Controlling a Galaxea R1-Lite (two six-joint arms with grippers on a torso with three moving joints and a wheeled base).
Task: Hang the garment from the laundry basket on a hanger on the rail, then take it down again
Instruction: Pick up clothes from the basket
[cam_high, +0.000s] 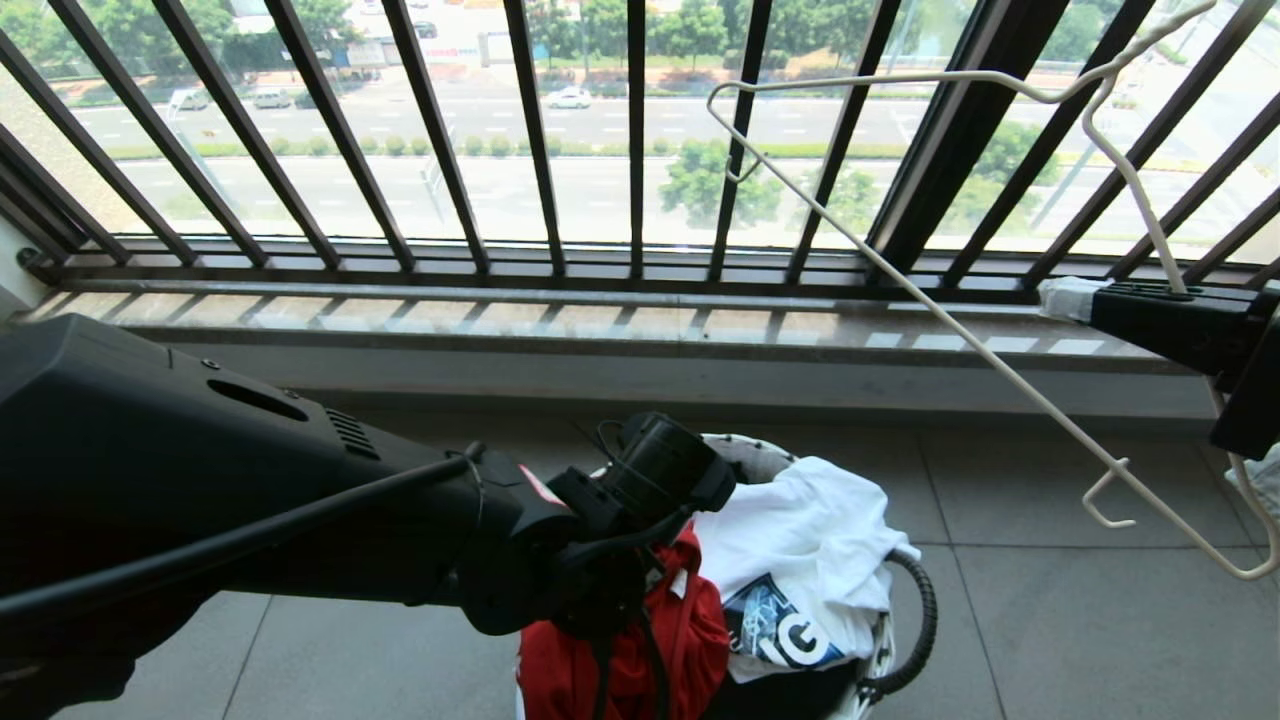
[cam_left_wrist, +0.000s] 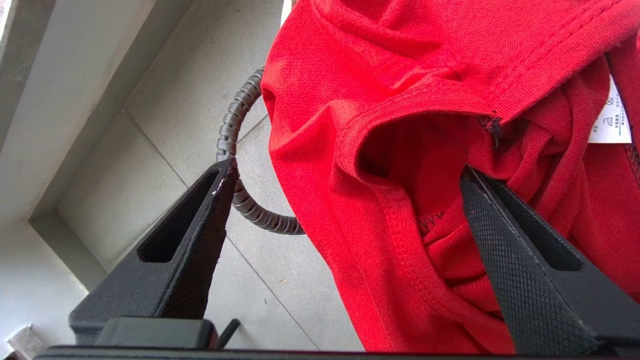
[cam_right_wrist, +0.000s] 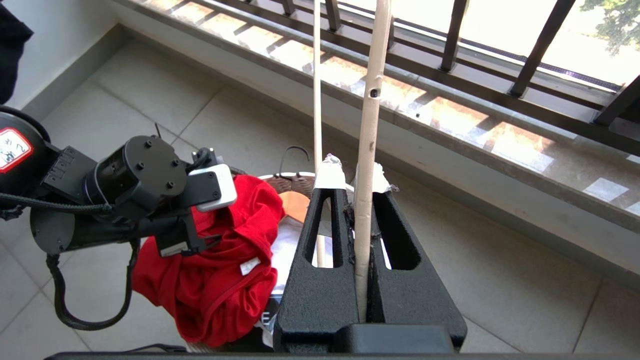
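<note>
Two tools over grey floor tiles (cam_high: 1100, 620), left tool (cam_left_wrist: 345, 175) spread above red garment (cam_left_wrist: 400, 75), right tool (cam_right_wrist: 357, 197) clenched on hanger (cam_right_wrist: 370, 125)

Basket (cam_high: 905, 640) on floor (cam_high: 1080, 620), before the sill (cam_high: 600, 330) and railing (cam_high: 440, 130). Garment (cam_high: 690, 640) draped over basket's left side; white shirt (cam_high: 800, 540) to its right. Left claw (cam_left_wrist: 345, 175) just above garment. Hanger (cam_high: 960, 330) up at right, in right claw (cam_right_wrist: 357, 195).

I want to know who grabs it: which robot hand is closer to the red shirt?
Left. The left gripper hangs open right over the red shirt in the basket. The right gripper is off to the side, shut on the hanger.
</note>
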